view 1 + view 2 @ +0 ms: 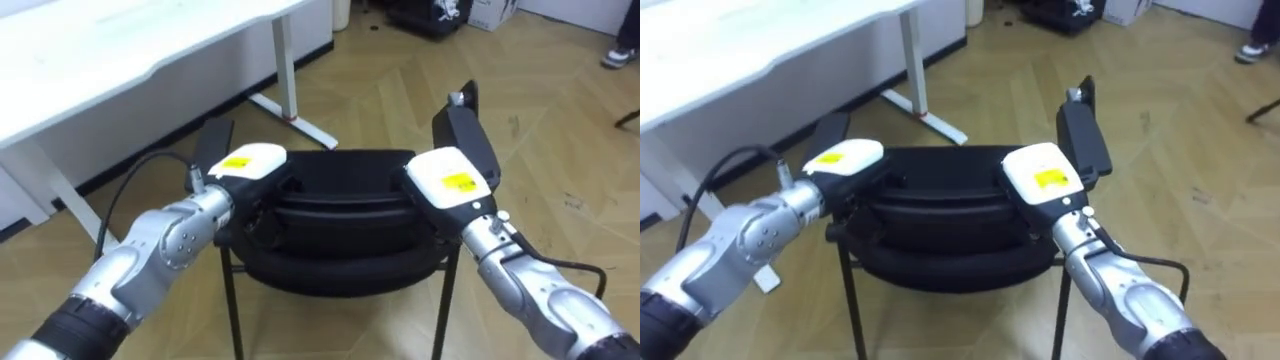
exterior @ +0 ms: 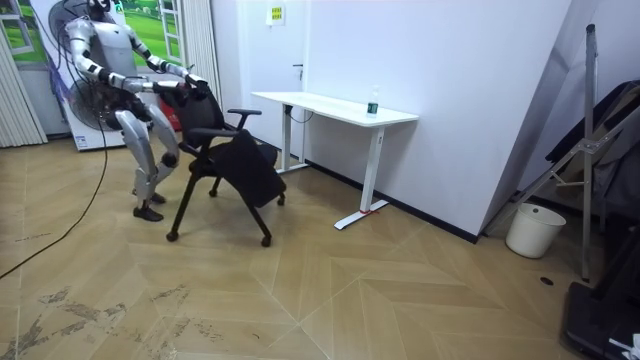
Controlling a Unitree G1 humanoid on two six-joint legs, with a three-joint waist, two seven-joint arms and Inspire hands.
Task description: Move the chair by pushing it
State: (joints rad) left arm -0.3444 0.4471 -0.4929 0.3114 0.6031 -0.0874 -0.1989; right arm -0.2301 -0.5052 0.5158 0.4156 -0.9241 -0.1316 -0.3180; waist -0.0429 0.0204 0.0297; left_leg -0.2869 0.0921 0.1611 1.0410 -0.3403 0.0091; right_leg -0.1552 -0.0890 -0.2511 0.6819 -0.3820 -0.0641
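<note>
Fingers of left hand [image 1: 247, 163] and right hand [image 1: 452, 180] hidden over far side of chair [image 1: 340, 235] back, so could not tell whether either gripped. Both hands lay backs up on top edge of back. Seat visible between hands, legs cut off at bottom edge. Right armrest [image 1: 466, 128] stuck out past right hand. Desk [image 1: 120, 60] sat beyond and left of left hand, top cut off. Room view added whole chair, robot standing behind it, bottle [image 2: 373, 104] on desk, bucket [image 2: 535, 230] far off.
</note>
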